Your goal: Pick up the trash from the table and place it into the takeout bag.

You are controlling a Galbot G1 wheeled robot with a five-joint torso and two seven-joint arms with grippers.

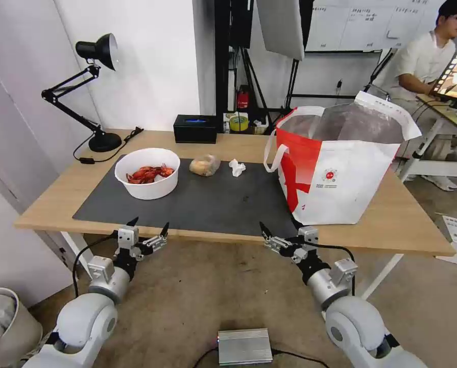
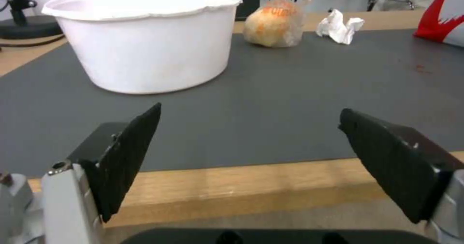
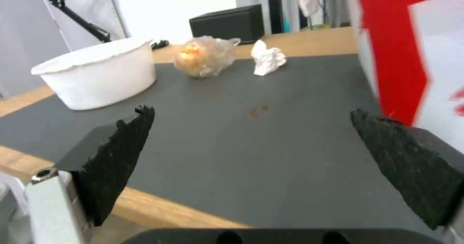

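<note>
Trash bowl (image 1: 147, 173) on mat beyond left claw (image 1: 147, 228); right claw (image 1: 279, 231) near bag (image 1: 340, 168); both spread, empty.

Lab/office test space: whiteboard (image 1: 371, 23) on far wall, tripod stands (image 1: 251, 76), desk lamp (image 1: 85, 87) on wooden tabletop (image 1: 407, 225), bare concrete floor (image 1: 202, 296).

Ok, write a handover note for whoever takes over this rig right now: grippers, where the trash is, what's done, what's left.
Left gripper: open, empty, at the table's near edge, facing the white round bowl of red crayfish shells.
Right gripper: open, empty, at the near edge beside the red-and-white takeout bag.
On the dark grey mat: the bowl at left; the small clear bag of tan food and the crumpled white tissue towards the far edge. The takeout bag stands open at right.
Done: nothing grasped.
Left: bowl, food bag and tissue into the bag.
</note>
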